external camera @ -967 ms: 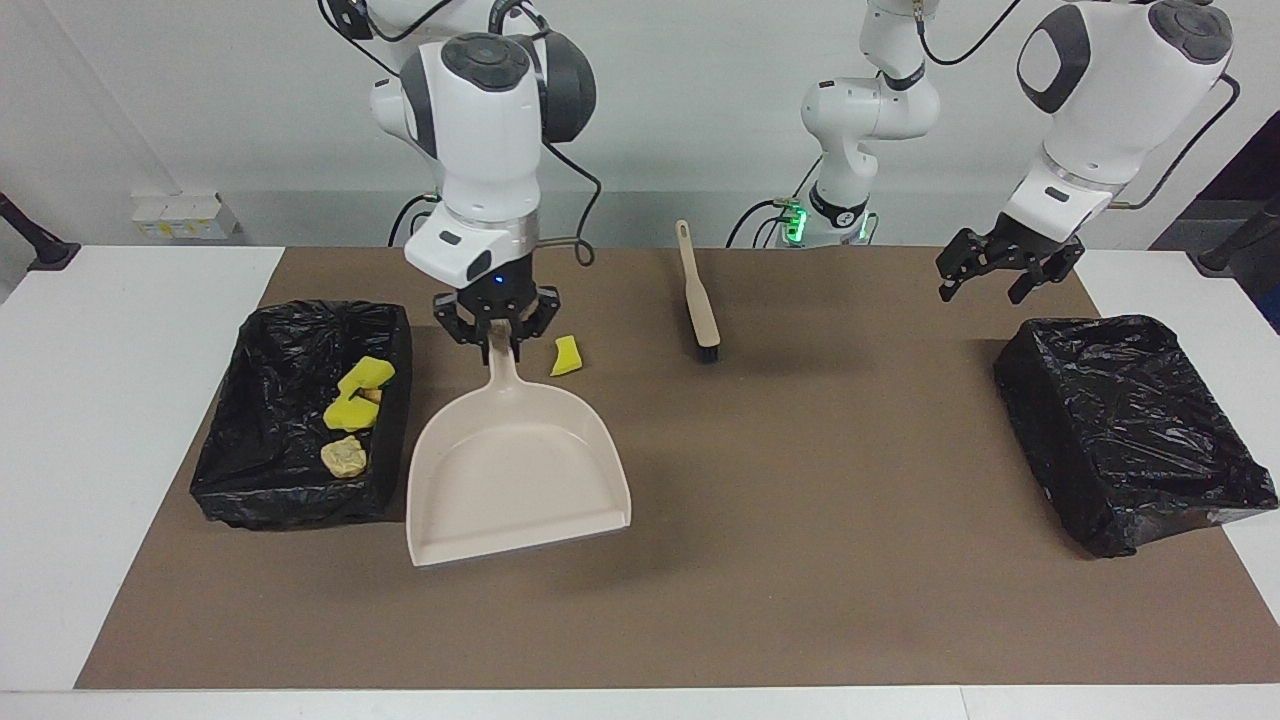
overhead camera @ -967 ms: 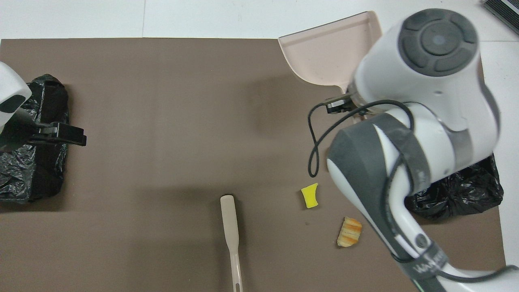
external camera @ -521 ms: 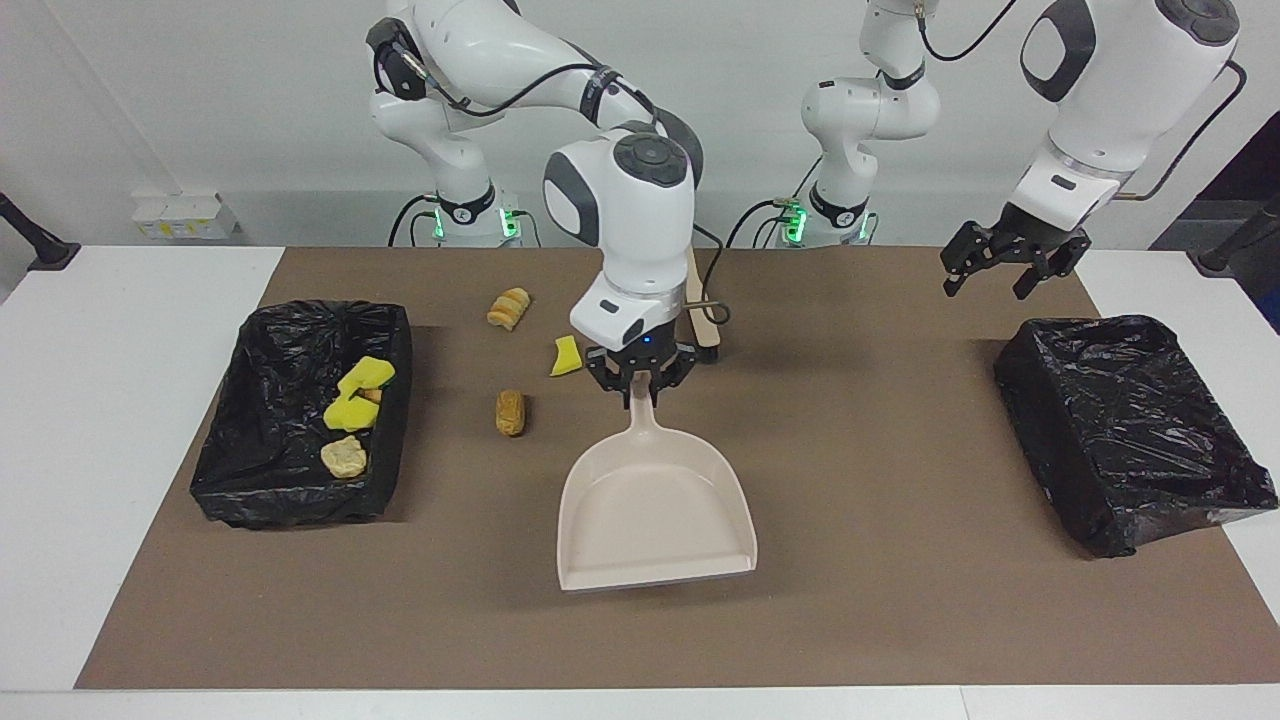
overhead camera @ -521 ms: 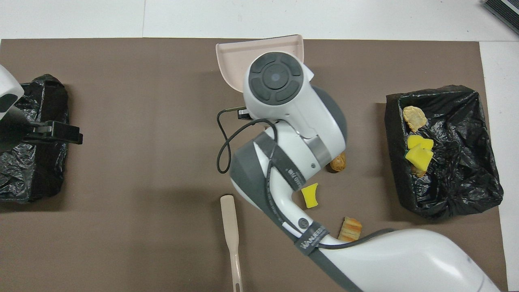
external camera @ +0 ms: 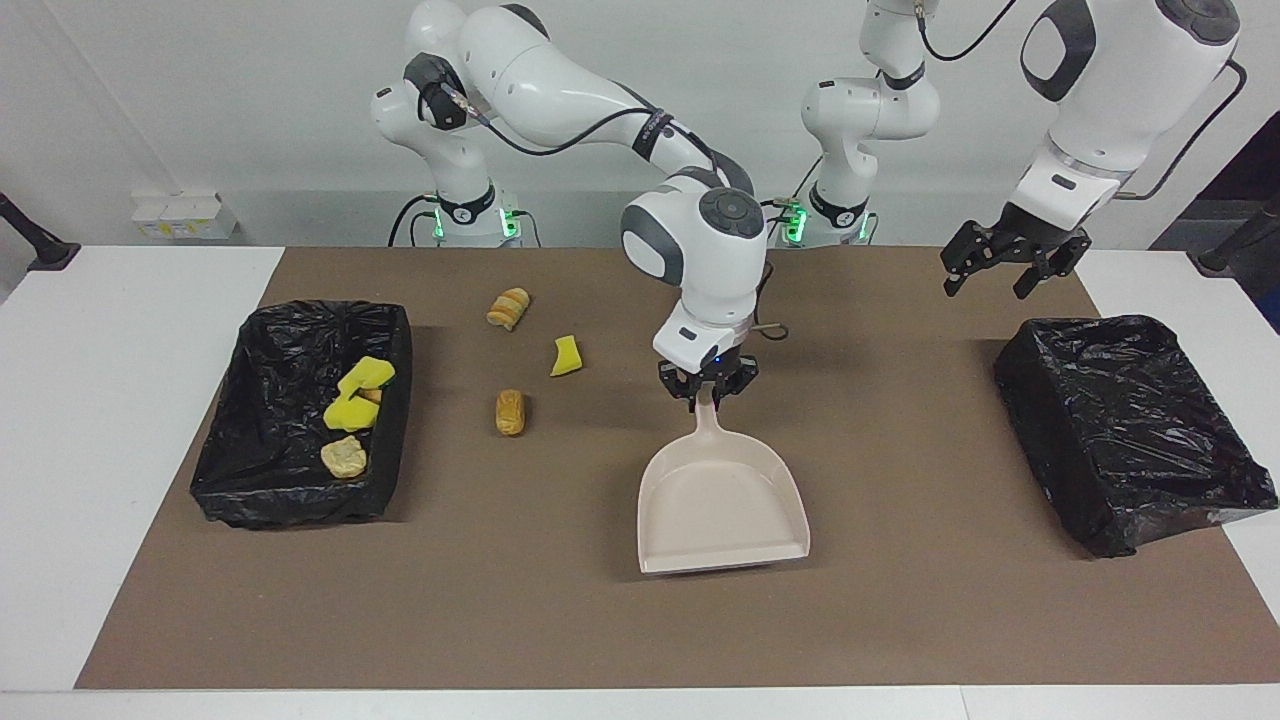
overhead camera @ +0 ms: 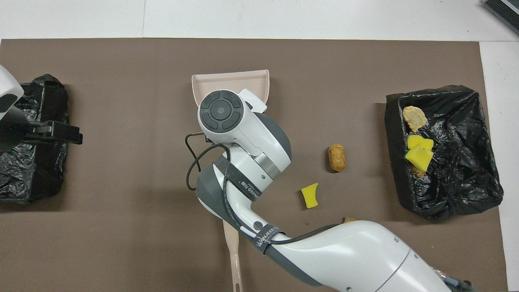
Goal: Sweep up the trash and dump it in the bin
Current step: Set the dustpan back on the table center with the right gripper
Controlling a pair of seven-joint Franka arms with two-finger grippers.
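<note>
My right gripper [external camera: 708, 388] is shut on the handle of the beige dustpan [external camera: 722, 505] at mid-table; the pan's mouth points away from the robots. In the overhead view the arm covers the gripper and only the dustpan's [overhead camera: 227, 79] front shows. Loose trash lies toward the right arm's end: a striped roll [external camera: 509, 308], a yellow sponge piece [external camera: 566, 356] [overhead camera: 310, 195] and a brown roll [external camera: 511, 411] [overhead camera: 337, 157]. The black-lined bin [external camera: 290, 505] [overhead camera: 466, 190] holds yellow sponge chunks [external camera: 358, 393] and a tan crust [external camera: 344, 456]. My left gripper [external camera: 1010, 268] [overhead camera: 73, 134] waits open in the air.
A second black-lined bin [external camera: 1130, 430] [overhead camera: 32, 170] sits at the left arm's end, under the left gripper. The beige brush [overhead camera: 234, 263] lies near the robots, mostly covered by the right arm. A brown mat [external camera: 900, 600] covers the white table.
The right arm has carried the dustpan from beside the trash-holding bin to mid-table, uncovering the two rolls. The left arm has barely moved.
</note>
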